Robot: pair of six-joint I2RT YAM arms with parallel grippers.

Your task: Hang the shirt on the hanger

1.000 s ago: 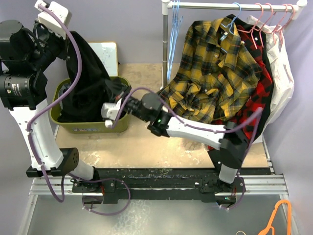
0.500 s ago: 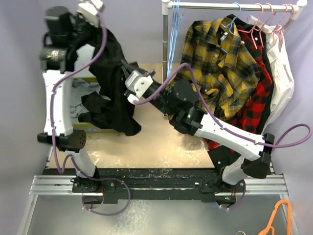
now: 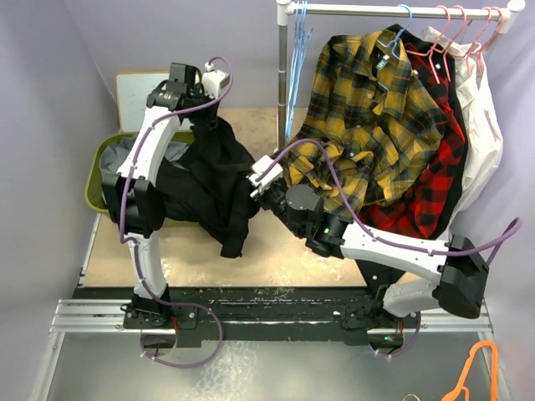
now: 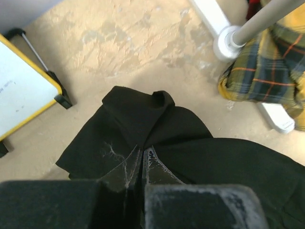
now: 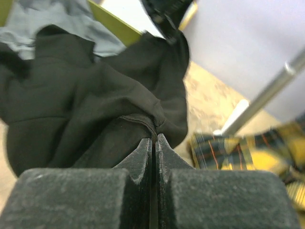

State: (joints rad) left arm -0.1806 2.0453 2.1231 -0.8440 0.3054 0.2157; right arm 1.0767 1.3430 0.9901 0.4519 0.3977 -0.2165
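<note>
The black shirt (image 3: 209, 180) hangs bunched between both grippers over the table's left half, one end trailing down toward the front. My left gripper (image 3: 205, 117) is shut on a fold of the shirt (image 4: 143, 119) at its top. My right gripper (image 3: 257, 185) is shut on a seamed edge of the shirt (image 5: 95, 95) at its right side. The left gripper (image 4: 143, 151) and the right gripper (image 5: 155, 138) each show their fingers pressed together on black cloth. Thin light-blue hangers (image 3: 296, 58) hang at the left end of the rack.
A green bin (image 3: 92, 180) with a grey garment (image 3: 117, 154) stands at the left, a whiteboard (image 3: 134, 88) behind it. The rack post (image 3: 282, 75) stands at the back. A yellow plaid shirt (image 3: 368, 117), red plaid and white garments and pink hangers (image 3: 468, 33) hang right. An orange hanger (image 3: 476, 368) lies at the front right.
The left arm has come down from high over the bin toward the table's back middle. The shirt has come out of the bin and moved right. The right gripper has drawn right, toward the front and down with it.
</note>
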